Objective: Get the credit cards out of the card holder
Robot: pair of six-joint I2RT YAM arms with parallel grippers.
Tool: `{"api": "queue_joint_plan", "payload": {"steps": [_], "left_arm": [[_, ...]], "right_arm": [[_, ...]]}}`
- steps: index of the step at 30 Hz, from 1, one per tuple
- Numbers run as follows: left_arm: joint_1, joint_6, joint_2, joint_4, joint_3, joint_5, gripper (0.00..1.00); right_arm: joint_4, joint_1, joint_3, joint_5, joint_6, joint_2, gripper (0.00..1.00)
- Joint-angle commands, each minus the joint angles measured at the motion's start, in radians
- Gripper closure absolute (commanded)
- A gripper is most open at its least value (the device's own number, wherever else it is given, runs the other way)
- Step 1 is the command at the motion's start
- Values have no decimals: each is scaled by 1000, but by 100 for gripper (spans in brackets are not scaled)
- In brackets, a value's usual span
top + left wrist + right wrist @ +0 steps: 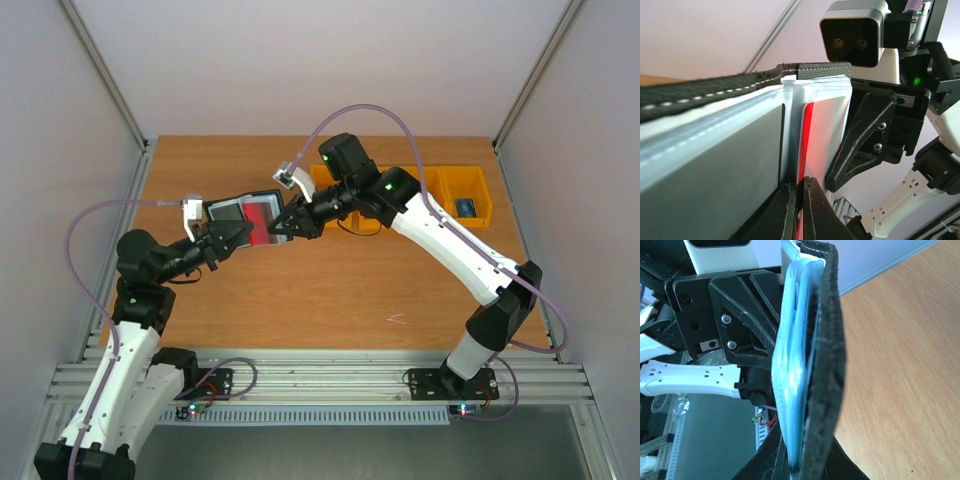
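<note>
Both jaw pairs are pinched narrow, the right on the card holder and the left at the red card in it. My left gripper (797, 202) has its fingers (782, 215) almost together at the bottom of its wrist view, closed at the edge of the red card. My right gripper (800, 467) bites the opposite side. In its own wrist view a dark finger sits on each side of the black cover and the pale blue pockets, seen edge-on.

From above, the two grippers face each other tip to tip with the holder spread open between them, inner faces up toward the camera, over the far middle of the wooden table (330, 290). It looks held up off the wood, though I cannot tell how far.

The red card (806, 130) sits in the half nearer the right gripper, showing as a bright strip tucked in the pocket. The other half shows a flat grey face, and I cannot tell whether that is a card or just lining. I cannot make out any other credit cards.

The right wrist camera (855, 35) looms just behind the holder's top edge. Yellow bins (465, 178) stand along the far side of the table from the middle to the right, partly under the right arm. One of them has a small blue item (465, 207) inside.
</note>
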Motion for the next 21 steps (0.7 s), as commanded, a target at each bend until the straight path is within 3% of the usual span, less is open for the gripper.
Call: {"api": "queue_joint_plan", "payload": {"steps": [1,4,7,12,15,21], "left_arm": [[-39,-27,-12,85,28,125,100],[-32,16,-23,-3,39,110,100],[-21,33,-34,-51,41,69,100],[1,41,-48,-71,41,62,100],[3,44,-49,-75,40,68,100],[5,48,-48,-73,40,77,100]], "right_arm": [[131,48,-19,-97,-8,20,97],[128,34,-39,-109,-5,-2,71],[144,7,-82,-143,15,-37,57],[164,-50,-150,-211,41,-99,47],[169,-85,-171,-265,61,-117,48],[174,-96,-178,-295,76,-114,79]]}}
